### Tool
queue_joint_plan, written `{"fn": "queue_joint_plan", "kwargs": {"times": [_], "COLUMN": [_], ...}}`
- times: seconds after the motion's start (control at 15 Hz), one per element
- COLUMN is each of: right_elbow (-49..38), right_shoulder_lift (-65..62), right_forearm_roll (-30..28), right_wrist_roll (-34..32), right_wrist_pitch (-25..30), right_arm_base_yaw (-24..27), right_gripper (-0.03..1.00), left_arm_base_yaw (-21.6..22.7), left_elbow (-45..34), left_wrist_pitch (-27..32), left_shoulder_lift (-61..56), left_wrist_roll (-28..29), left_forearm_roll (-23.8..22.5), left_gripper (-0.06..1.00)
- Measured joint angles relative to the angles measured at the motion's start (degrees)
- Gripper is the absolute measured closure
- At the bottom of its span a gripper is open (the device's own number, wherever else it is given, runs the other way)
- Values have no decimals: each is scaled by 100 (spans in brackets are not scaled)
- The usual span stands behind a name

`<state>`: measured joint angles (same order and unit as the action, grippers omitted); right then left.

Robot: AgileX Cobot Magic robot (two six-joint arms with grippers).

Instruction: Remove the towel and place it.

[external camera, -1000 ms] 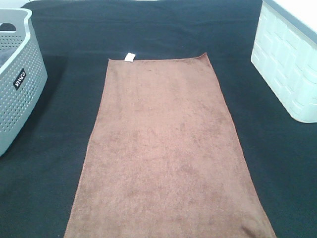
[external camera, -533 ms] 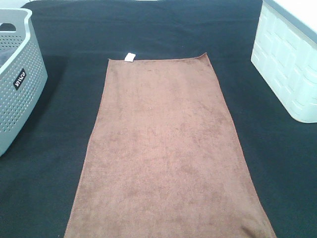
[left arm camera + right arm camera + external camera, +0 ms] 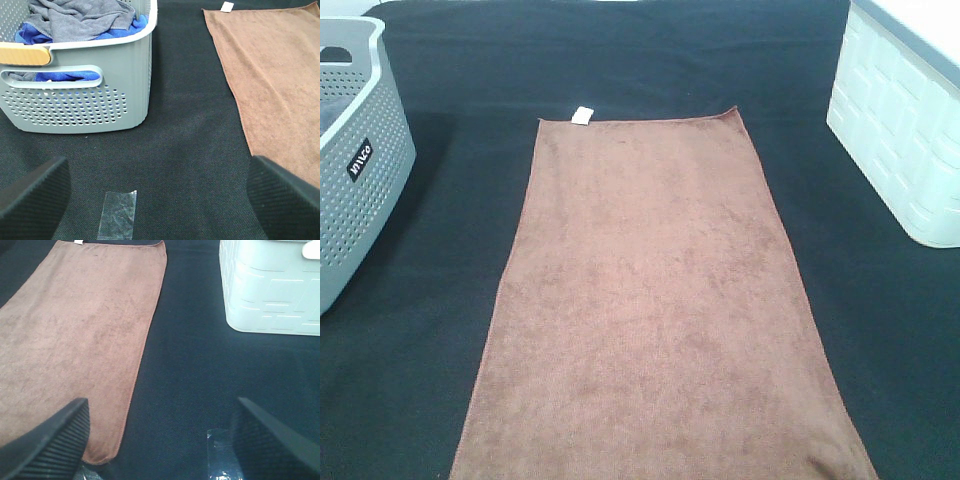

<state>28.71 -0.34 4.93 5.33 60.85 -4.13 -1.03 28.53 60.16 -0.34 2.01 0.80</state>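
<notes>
Left claw (image 3: 155,200) spread wide, grasping nothing, above bare black worktop (image 3: 190,150) near grey basket (image 3: 100,100). Right claw (image 3: 160,440) likewise spread, hovering just beside towel (image 3: 655,300) edge. Towel flat on worktop, between grey basket and white bin (image 3: 900,130).

Only the fingertips of the robot show, and only through the two wrist cameras. The left gripper (image 3: 160,200) has two black fingers (image 3: 35,195) with broad, rounded tips, their surface covered in a fine dotted weave. The right gripper (image 3: 160,440) is also black, and its fingers (image 3: 50,445) carry the same fine dotted weave, with broad, rounded tips.
</notes>
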Motion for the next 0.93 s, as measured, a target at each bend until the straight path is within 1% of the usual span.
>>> {"fn": "queue_joint_plan", "kwargs": {"times": [0.13,0.93], "right_elbow": [0,0], "right_shoulder_lift": [0,0], "right_forearm_roll": [6,6], "right_wrist_roll": [0,0], "right_wrist_pitch": [0,-6], "right_arm_base_yaw": [258,252], "right_gripper": [25,25], "left_arm_base_yaw": [0,0], "left_elbow": [0,0], "left_wrist_pitch": [0,0], "left_shoulder_lift": [0,0], "left_wrist_roll": [0,11], "left_forearm_roll": [0,0], "left_gripper": [5,5]}}
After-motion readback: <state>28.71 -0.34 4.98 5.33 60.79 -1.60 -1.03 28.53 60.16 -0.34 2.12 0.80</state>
